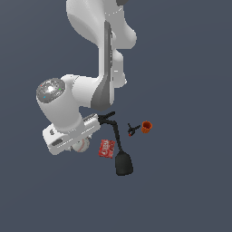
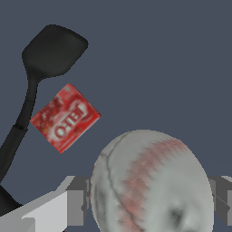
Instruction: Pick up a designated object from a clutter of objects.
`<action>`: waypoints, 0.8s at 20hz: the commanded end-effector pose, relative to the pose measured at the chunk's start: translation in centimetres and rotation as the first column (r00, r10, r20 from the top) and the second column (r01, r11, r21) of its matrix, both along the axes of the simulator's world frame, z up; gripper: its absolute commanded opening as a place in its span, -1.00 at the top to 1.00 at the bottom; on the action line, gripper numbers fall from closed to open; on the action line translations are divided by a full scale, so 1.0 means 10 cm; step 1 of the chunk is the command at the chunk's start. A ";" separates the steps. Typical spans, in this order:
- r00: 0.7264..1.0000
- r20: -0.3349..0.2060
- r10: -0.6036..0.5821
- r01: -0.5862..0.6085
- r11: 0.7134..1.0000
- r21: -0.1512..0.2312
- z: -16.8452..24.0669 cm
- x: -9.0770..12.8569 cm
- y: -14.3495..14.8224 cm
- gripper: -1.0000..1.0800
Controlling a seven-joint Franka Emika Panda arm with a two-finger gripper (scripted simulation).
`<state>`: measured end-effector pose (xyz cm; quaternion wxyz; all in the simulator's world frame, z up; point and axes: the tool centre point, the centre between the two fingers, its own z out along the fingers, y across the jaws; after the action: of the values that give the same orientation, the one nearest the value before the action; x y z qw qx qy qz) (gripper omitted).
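The white baseball (image 2: 152, 181) with faint red stitching fills the space between my gripper's fingers in the wrist view. One finger (image 2: 76, 201) touches one side of the ball and the other finger (image 2: 222, 195) touches the opposite side. In the exterior view the ball (image 1: 81, 146) peeks out under the hand, and my gripper (image 1: 78, 146) is shut on it close to the floor. I cannot tell whether the ball is off the surface.
A flat red packet (image 1: 105, 148) (image 2: 65, 117) lies just beside the ball. A black long-handled spatula (image 1: 123, 163) (image 2: 52, 52) lies beyond the packet. A black clamp with red tips (image 1: 132, 130) and a small orange cup (image 1: 146, 127) lie further toward the exterior view's right.
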<state>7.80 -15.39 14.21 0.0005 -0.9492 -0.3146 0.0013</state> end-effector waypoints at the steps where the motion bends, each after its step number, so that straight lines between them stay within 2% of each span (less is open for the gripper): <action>1: 1.000 0.003 0.000 0.000 1.000 -0.001 0.29 0.03 0.09 1.00; 16: 1.000 0.003 0.000 0.000 1.000 -0.001 1.99 0.18 0.63 1.00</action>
<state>9.50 -9.61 32.33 -0.0003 -0.9492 -0.3148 0.0007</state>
